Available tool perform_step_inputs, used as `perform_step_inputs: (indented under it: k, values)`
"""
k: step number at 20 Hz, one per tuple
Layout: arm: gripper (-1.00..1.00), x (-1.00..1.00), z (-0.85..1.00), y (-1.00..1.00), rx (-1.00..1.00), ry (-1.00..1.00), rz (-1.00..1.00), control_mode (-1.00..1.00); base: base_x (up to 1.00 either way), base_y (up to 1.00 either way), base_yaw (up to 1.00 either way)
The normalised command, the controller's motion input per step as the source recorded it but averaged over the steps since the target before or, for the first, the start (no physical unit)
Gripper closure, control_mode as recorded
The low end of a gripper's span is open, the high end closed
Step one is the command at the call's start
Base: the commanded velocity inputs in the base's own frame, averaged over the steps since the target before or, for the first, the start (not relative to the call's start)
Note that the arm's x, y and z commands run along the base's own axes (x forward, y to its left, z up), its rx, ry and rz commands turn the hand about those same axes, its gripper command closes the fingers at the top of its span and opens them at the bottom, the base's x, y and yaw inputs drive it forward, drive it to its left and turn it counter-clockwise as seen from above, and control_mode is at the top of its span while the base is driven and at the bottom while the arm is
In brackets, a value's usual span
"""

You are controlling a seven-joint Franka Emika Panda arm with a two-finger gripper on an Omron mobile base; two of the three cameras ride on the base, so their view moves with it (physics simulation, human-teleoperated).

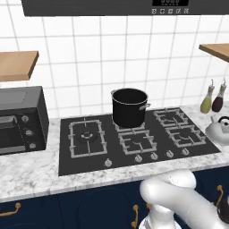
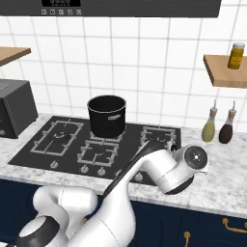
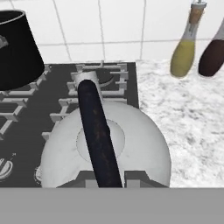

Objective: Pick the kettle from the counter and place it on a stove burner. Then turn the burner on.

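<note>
My gripper (image 3: pixel 107 183) is closed on the kettle's (image 3: pixel 131 135) thin black handle (image 3: pixel 97 131), which runs up the hand view from between the fingertips toward the short spout (image 3: pixel 85 78). The kettle's round silvery body sits right under the hand. It overlaps the right edge of the black cooktop (image 3: pixel 26 131), with the marbled counter (image 3: pixel 192 118) just to its right. I cannot tell whether the kettle rests on a surface or is lifted.

In the left base view, the kettle (image 1: pixel 218 127) shows at the far right edge, beside the cooktop's (image 1: pixel 67 165) right side. In the right base view, my white arm covers the kettle, and the wrist (image 2: pixel 185 166) sits over the cooktop's (image 2: pixel 29 152) right end.

The large burner (image 1: pixel 86 136) is at the left of the cooktop, well apart from the kettle. A tall black pot (image 1: pixel 129 107) stands on a rear middle grate. A row of knobs (image 1: pixel 146 157) lines the front edge.

Two bottles stand against the tiled wall beyond the kettle, one yellow-green (image 3: pixel 184 50) and one dark red (image 3: pixel 211 54). A black oven (image 1: pixel 20 120) sits on the counter (image 1: pixel 27 174) left of the cooktop. A wooden shelf (image 2: pixel 224 71) on the right wall holds a yellow jar (image 2: pixel 236 55).
</note>
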Motion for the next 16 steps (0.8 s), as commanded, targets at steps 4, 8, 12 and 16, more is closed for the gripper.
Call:
perform_step_inputs:
  k: [4, 8, 12, 16]
  values:
    - [1.00, 0.00, 0.00, 0.77, -0.11, 0.00, 0.01, -1.00, 0.00, 0.00, 0.00]
    - [1.00, 0.00, 0.07, 0.73, -0.06, 0.00, 0.00, -1.00, 0.00, 0.00, 0.00]
    - [1.00, 0.00, 0.18, 0.74, -0.03, 0.00, 0.00, -1.00, 0.00, 0.00, 0.00]
    - [1.00, 0.00, 0.25, 0.76, 0.00, 0.05, 0.03, -1.00, 0.00, 0.00, 0.00]
